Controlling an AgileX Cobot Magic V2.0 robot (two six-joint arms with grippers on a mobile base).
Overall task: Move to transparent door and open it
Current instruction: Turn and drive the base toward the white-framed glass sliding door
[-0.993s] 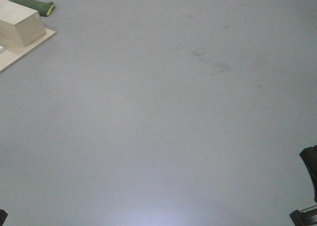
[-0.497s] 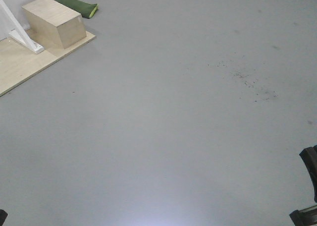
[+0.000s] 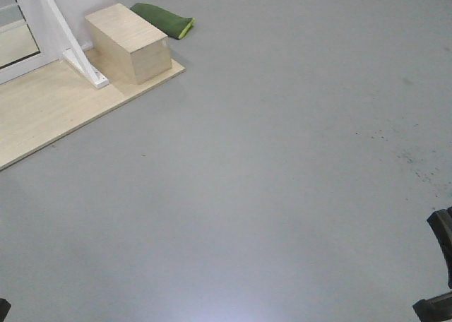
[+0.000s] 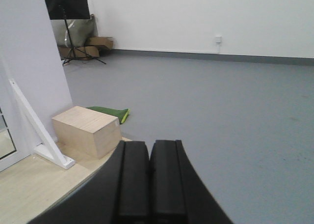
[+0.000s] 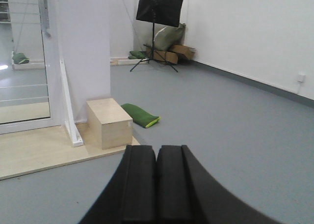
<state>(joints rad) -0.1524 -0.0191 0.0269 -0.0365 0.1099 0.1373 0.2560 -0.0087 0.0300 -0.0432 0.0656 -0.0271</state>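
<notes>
Since the earlier frames, the front view had swung: the wooden box, the green bag behind it and the plywood platform had slid from the upper left corner further right and down into the frame. A slanted white brace and a strip of white-framed glass had come into sight at the upper left edge. The patch of dark specks on the grey floor had drifted to the right edge.

The transparent door stood at the far left of the right wrist view, on the platform beyond the box. Thin white bars crossed its glass, and a grey handle sat high on its right-hand rail in the upper left. It was well apart from both arms.

The left gripper filled the lower centre of its wrist view, its two black pads pressed flat together with nothing between them. The right gripper looked the same at the bottom of its view, pads closed and empty.

A black stand on a tripod stood near the back wall, top centre of the right wrist view.
</notes>
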